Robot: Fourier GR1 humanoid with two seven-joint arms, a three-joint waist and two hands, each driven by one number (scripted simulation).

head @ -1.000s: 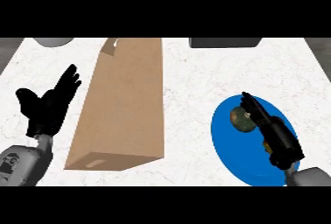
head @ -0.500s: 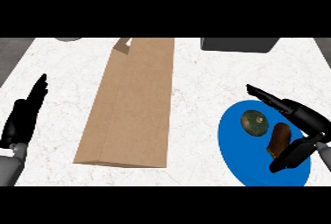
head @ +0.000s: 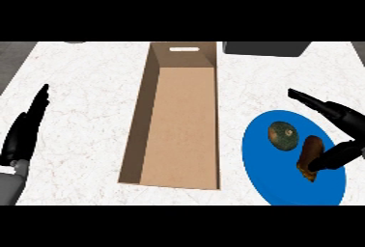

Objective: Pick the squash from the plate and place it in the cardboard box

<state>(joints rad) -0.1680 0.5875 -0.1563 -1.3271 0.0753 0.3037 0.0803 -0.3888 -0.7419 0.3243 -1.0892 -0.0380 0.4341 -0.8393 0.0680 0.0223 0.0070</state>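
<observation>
A dark green round squash (head: 283,135) lies on the blue plate (head: 274,181) at the right, with a brown oblong piece (head: 310,153) right beside it. My right hand (head: 347,118) comes in from the right edge, open. Its straight fingers reach out above and to the right of the squash without touching it. Its thumb (head: 337,157) rests against the brown piece. The long cardboard box (head: 178,130) lies in the middle, open at the top and with nothing inside. My left hand (head: 25,130) is at the left edge, open with fingers straight, far from the box.
A dark grey block (head: 265,48) sits at the back right, just beyond the box's far end. The white marble counter (head: 85,87) stretches between my left hand and the box. A narrow strip of counter separates the box and the plate.
The view now looks into the box from above. My right hand has drawn back toward the right edge, fingers and thumb spread wider round the plate's items. The left hand has moved out to the left edge.
</observation>
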